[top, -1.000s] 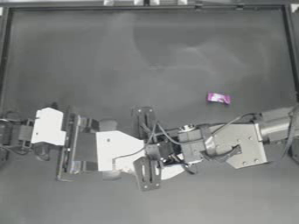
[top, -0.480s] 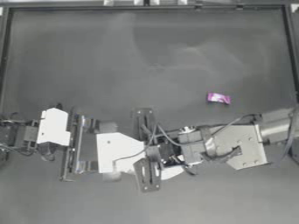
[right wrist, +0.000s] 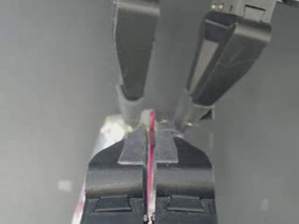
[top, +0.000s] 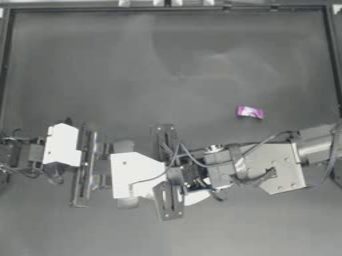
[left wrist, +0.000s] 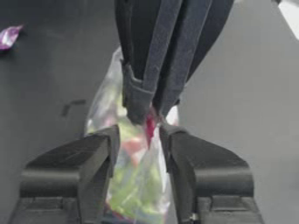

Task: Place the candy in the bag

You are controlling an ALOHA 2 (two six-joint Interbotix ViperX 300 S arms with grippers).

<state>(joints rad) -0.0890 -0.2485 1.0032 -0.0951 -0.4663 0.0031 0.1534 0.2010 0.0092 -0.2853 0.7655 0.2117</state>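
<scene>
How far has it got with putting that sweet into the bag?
Early on. Done: both grippers have met low in the middle of the table. In hand: the right gripper pinches the bag by its zip strip, the left gripper straddles it. Left: the candy lies untouched on the table.

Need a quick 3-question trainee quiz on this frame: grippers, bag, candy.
1. True or false: the small pink-magenta wrapped candy is already inside the clear plastic zip bag.
2. Which gripper clamps the bag's pink-red zip strip? A) left gripper B) right gripper C) neither
3. Fill in: the left gripper's jaws sit on either side of the ____.

Key: 1 false, it lies apart on the dark table. 2 B. 3 bag.
</scene>
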